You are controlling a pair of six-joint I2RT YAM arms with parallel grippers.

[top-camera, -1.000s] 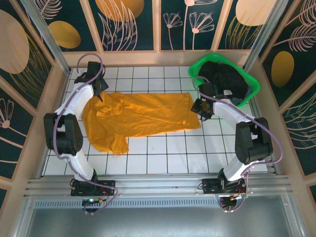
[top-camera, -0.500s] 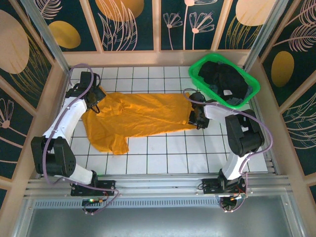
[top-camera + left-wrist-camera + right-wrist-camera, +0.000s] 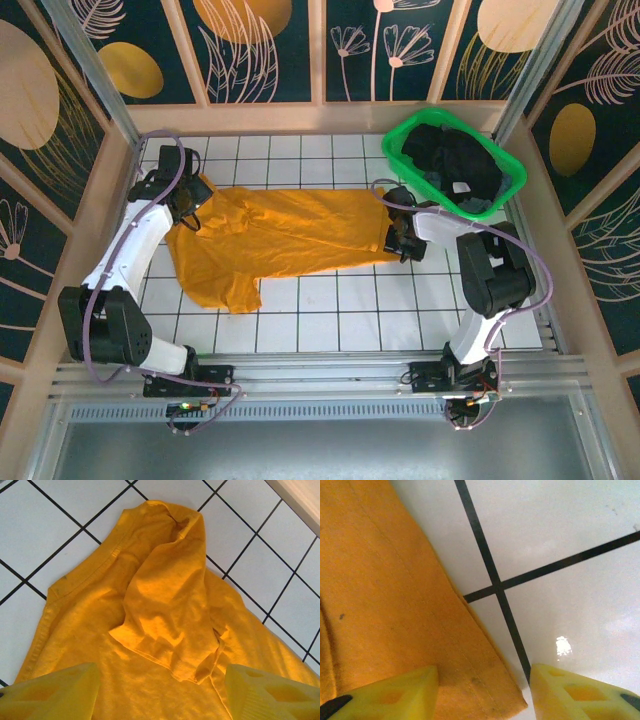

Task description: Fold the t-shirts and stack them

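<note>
White-tiled table (image 3: pixel 330 300), leaf-patterned dark walls (image 3: pixel 260 50), orange t-shirt (image 3: pixel 290 235) spread out, left pincer (image 3: pixel 161 672) apart, right pincer (image 3: pixel 484 672) apart

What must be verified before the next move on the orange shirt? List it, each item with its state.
1. Left gripper open above the t-shirt: ok, fingers apart, nothing pinched.
2. Right gripper open at the hem corner: ok, the hem edge lies between its fingers.
3. Shirt spread flat: not ok, a flap of cloth lies folded over and rumpled near the collar.
4. Hem end flat on the table: ok.
5. Green basket apart from the shirt: ok.
6. Fingertips touching the cloth: cannot tell.
</note>
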